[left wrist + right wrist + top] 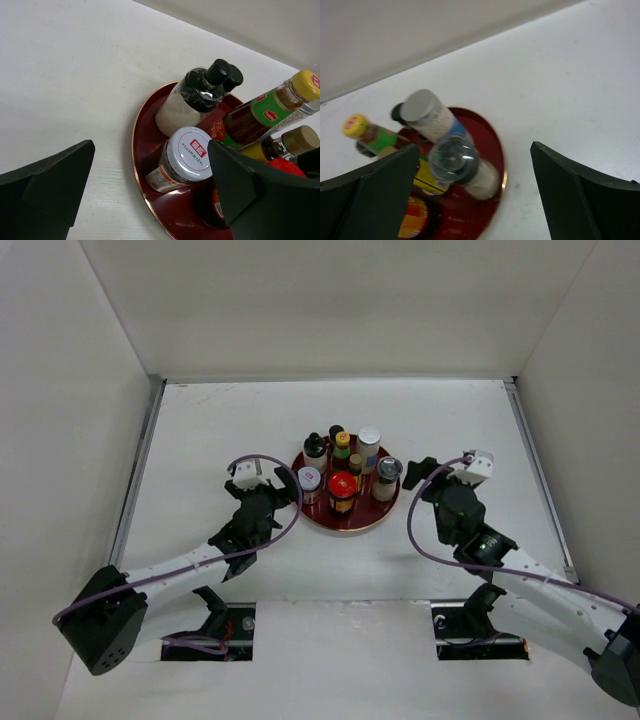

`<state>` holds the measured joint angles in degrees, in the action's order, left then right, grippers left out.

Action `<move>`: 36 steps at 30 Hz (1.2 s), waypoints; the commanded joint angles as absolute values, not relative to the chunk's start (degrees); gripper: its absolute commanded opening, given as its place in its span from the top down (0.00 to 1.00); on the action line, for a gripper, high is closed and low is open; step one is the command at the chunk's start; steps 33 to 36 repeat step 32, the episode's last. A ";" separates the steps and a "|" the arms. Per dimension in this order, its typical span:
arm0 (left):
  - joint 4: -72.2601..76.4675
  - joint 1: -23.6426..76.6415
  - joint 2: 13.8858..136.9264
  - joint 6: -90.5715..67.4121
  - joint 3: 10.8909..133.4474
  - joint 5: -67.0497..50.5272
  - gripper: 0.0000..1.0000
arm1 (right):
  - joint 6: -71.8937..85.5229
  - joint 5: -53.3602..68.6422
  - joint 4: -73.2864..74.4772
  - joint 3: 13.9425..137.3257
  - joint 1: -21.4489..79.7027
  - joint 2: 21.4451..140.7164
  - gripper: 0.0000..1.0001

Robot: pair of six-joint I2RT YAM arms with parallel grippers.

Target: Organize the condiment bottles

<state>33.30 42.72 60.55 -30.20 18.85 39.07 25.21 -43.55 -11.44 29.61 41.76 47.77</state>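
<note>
Left gripper (150, 150): closest to the lens in its wrist view; jaws spread wide with nothing clamped; one finger (50, 185) hangs over bare table (230, 420), the other sits low over the near rim of the tray (340, 527), just beside the white-capped jar (187, 155); whether it touches that jar cannot be told

Right gripper (475, 150): equally wide open and holding nothing; it sits at the tray's right side, near the clear-topped grinder (387, 478) but apart from it in the overhead view

Tray: round, dark red with a thin gold rim; it lies at mid-table between the two grippers

Condiment bottles (345, 465): all upright inside the tray, packed close together; none on the bare table

Near side of tray: white-capped jar at the left edge; red-capped jar (342, 490) at the front middle; clear-topped grinder at the right, pale grains inside

Far side of tray: white bottle with a black cap (187, 102) at the left; a second black cap (233, 77) just behind it; yellow-capped bottle (270, 107) with a green label and dark contents; silver-capped bottle (427, 112) with a blue label at the right

Middle of tray: small tan-capped bottle (295, 141), ringed by the others
</note>
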 commanded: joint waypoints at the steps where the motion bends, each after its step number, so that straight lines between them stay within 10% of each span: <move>1: 31.29 42.23 60.73 -30.76 21.62 41.39 0.00 | 32.07 -44.47 -11.43 25.68 39.51 44.92 0.00; 16: 29.19 39.77 59.94 -34.80 17.93 52.38 0.00 | 41.48 -43.07 -17.92 12.22 26.86 46.93 0.00; 36: -17.63 35.02 63.09 -40.60 45.59 42.20 0.00 | 42.36 -40.25 -17.76 14.58 26.67 53.69 0.00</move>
